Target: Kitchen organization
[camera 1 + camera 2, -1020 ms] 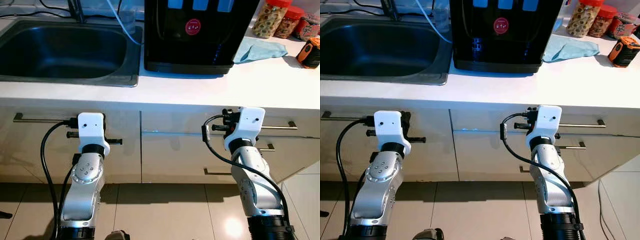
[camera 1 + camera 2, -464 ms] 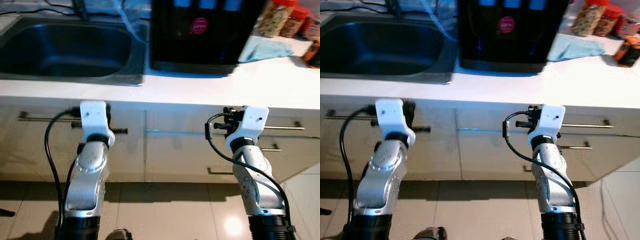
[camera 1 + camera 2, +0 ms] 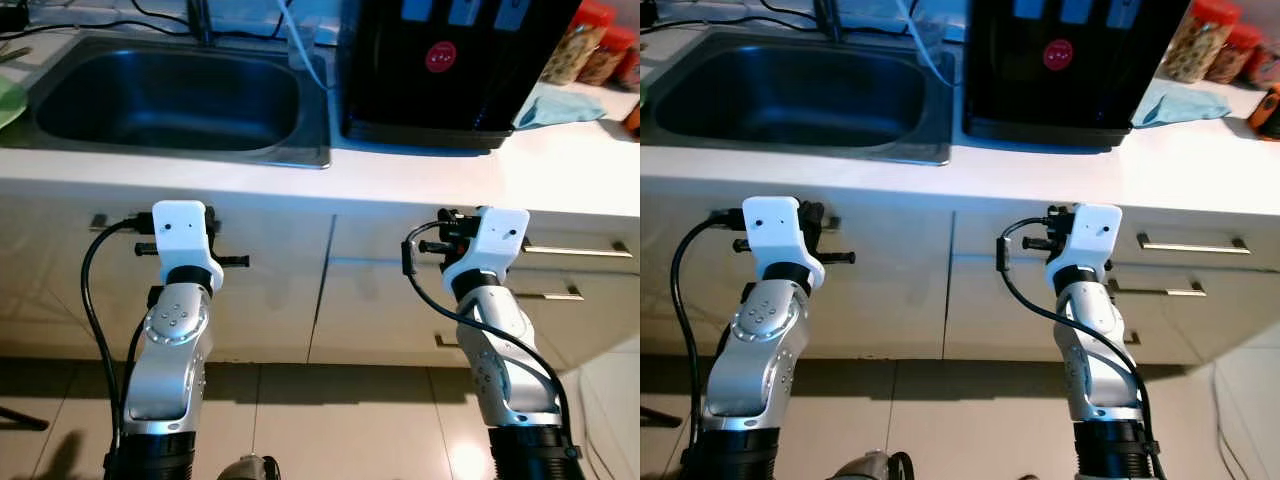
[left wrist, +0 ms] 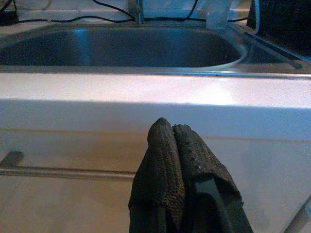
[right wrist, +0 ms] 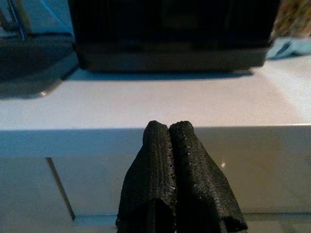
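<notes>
I stand before a white counter [image 3: 420,180] with both arms raised in front of the cabinet fronts below its edge. My left gripper [image 4: 172,127] is shut with nothing between its fingers; it points at the counter edge under the steel sink [image 3: 200,158]. My right gripper [image 5: 168,126] is likewise shut and empty, aimed at the counter edge below a black water dispenser [image 3: 450,70]. In the eye views the white wrist housings [image 3: 180,235] [image 3: 495,240] cover the fingers. A light blue cloth [image 3: 562,105] lies right of the dispenser.
Jars with red lids [image 3: 590,50] stand at the back right, with an orange object [image 3: 1268,108] at the counter's right end. Drawer handles [image 3: 578,251] run across the cabinet fronts. A green item [image 3: 8,100] shows at the far left. Beige floor tiles [image 3: 300,420] lie below.
The whole picture has shifted right, so the camera has turned or moved left; more of the sink shows. Both arms keep the same pose, grippers still shut.
</notes>
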Available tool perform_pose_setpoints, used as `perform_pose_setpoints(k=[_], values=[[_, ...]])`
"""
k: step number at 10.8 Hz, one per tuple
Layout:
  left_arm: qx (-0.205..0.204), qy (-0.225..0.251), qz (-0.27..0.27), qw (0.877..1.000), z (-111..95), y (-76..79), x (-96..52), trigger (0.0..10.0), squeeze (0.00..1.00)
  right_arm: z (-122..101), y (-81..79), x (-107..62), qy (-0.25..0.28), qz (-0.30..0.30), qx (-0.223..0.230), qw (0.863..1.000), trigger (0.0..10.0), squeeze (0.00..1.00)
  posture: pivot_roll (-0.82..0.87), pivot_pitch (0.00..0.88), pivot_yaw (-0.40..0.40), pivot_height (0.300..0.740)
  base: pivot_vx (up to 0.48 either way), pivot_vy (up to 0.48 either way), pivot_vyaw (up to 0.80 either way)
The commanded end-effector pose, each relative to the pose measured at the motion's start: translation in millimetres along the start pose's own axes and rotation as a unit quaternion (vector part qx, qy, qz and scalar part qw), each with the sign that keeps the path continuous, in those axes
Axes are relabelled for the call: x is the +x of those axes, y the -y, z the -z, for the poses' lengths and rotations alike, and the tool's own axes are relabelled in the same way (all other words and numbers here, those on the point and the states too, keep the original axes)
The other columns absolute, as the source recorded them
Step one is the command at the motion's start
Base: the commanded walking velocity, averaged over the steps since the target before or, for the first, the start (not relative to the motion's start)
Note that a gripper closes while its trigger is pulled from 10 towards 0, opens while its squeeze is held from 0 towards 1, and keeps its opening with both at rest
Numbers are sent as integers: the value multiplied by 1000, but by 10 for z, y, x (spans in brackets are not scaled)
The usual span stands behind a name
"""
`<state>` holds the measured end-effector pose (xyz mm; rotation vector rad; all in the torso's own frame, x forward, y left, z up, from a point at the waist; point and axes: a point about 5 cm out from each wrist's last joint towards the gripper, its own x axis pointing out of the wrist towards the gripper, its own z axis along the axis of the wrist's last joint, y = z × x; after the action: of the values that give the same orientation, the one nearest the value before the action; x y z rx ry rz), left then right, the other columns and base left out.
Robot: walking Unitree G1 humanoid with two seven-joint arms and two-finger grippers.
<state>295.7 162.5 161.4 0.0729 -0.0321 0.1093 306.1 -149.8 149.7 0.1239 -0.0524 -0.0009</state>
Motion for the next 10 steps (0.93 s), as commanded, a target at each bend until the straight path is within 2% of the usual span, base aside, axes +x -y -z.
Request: perform_pose_setpoints(k=[1,5,6,8,9,10], values=[[2,-8,5,1000,28,39,-16,10000,0,-32,64,2,10,15,-5,1000,10000,0,-37,94,-45,740,0,480,0],[8,-12,5,1000,38,28,-12,10000,0,-9,60,-2,12,28,-28,999,10000,0,-35,96,-37,740,0,480,0],[8,-12,6,1000,39,28,-14,10000,0,20,46,-14,-2,17,-19,1000,10000,0,-34,96,-36,740,0,480,0],[20,3,-1,1000,31,-2,-22,10000,0,-4,85,-14,8,19,-44,999,10000,0,-33,96,-37,740,0,0,0],[21,3,-14,1000,72,-65,-39,10000,902,-23,91,-9,13,17,-41,999,10000,0,-34,95,-40,740,0,0,0],[21,11,-25,999,66,-116,-53,10000,1000,-40,93,-6,17,13,-42,999,10000,1000,-34,95,-41,740,0,0,0]])
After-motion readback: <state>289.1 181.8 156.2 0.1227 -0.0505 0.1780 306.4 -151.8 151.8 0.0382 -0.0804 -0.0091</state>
